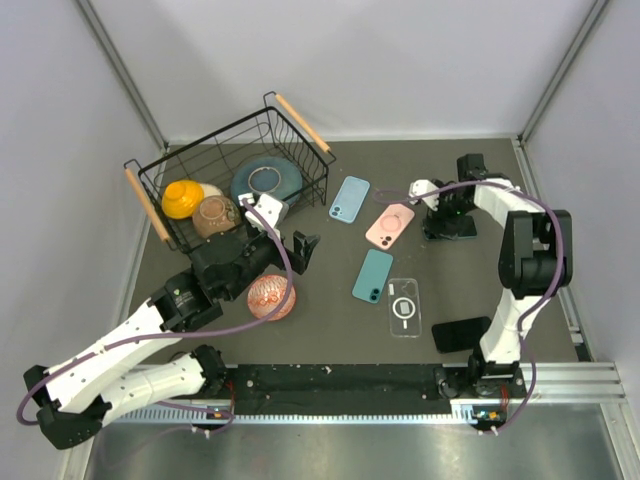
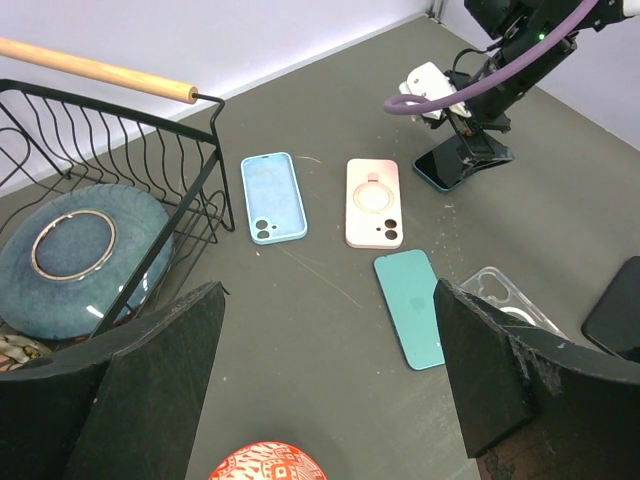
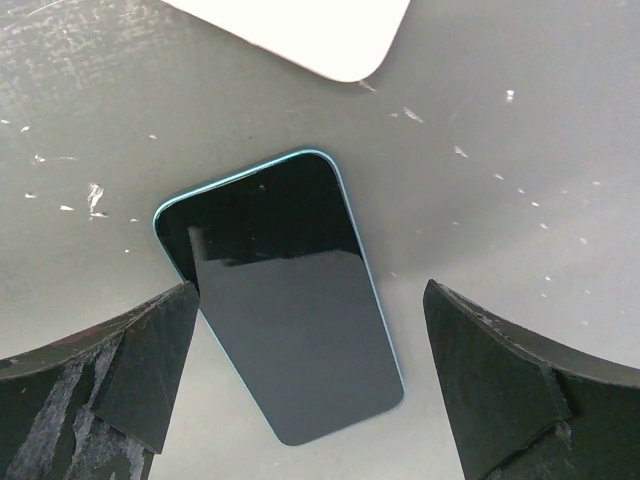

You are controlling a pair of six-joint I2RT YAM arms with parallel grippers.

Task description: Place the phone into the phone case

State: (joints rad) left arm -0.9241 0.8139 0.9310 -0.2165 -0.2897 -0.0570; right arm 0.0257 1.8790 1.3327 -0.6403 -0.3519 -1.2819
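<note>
Right end effector (image 3: 308,292) is hovering low over the thin slab-shaped phone with a black glass screen and pale blue rim (image 3: 290,320), its two black fingers spread wide and gripping nothing. They are flanking the phone's long sides, though the phone is lying slightly skewed between them. The phone is resting face up and flat on the dark grey bench (image 3: 500,150), at the far right side, just beside the rounded corner of a pale pink silicone case (image 2: 373,203). The light blue rectangular silicone case (image 2: 273,197), probably the one matching the rim colour, is lying beyond the pink one, well apart from the phone.

Left end effector (image 2: 328,300) is also standing spread and empty, looking across the bench from beside the black wire basket (image 2: 190,190).

The phone is likely handling as a stiff, fairly dense piece with a slick, breakable glass face. Because it is lying flat, little edge is showing for the fingers. The best hold looks like a pinch across the narrow width, on the two long rims near the middle. That would mean squaring the fingers to those rims first and closing gently so it is not skating away.
</note>
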